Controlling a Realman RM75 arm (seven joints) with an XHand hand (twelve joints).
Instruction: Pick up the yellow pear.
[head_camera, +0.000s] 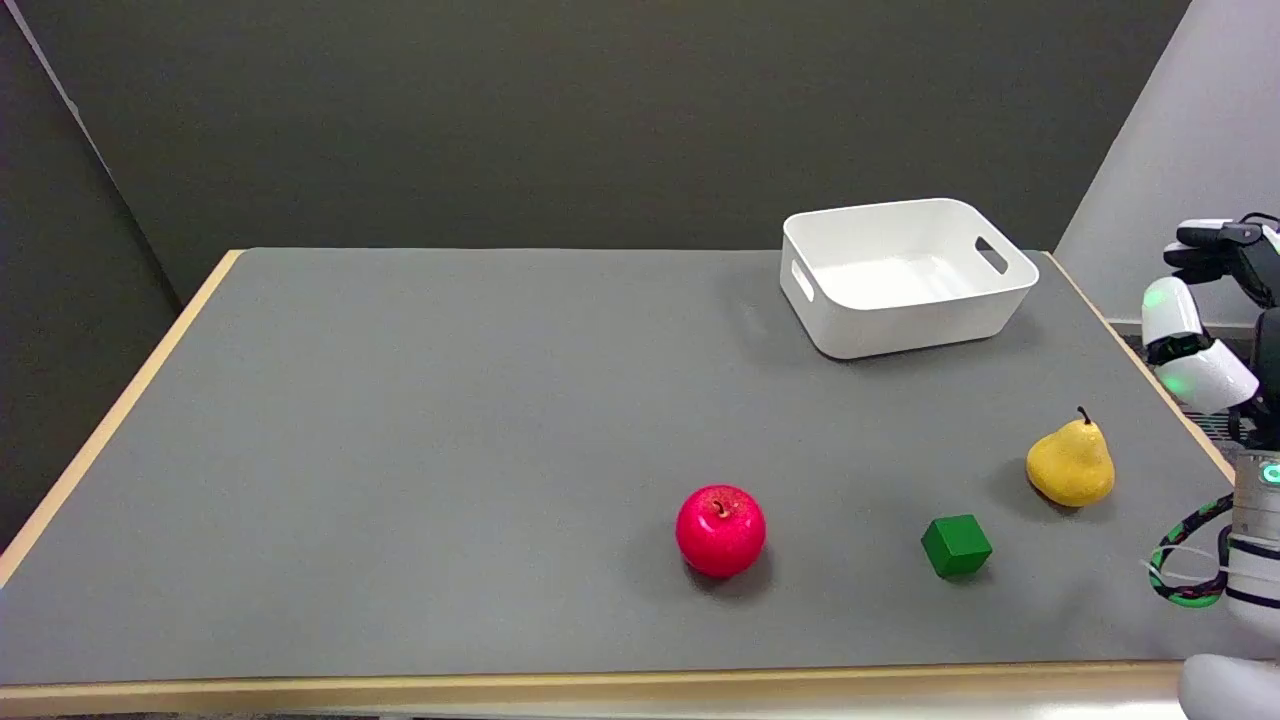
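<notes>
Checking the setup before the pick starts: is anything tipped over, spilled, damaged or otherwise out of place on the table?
Nothing stands out. The pear stands upright with its stem up, apart from the green block and the apple. The white bin sits level and looks empty.

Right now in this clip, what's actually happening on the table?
Nothing is being handled yet. The yellow pear stands upright on the grey table near its right edge, untouched. The right robot hand is raised at the far right of the picture, off the table's side and well apart from the pear, holding nothing as far as can be seen. A green cube sits just in front-left of the pear, a red apple further left, and a white bin stands at the back.
</notes>
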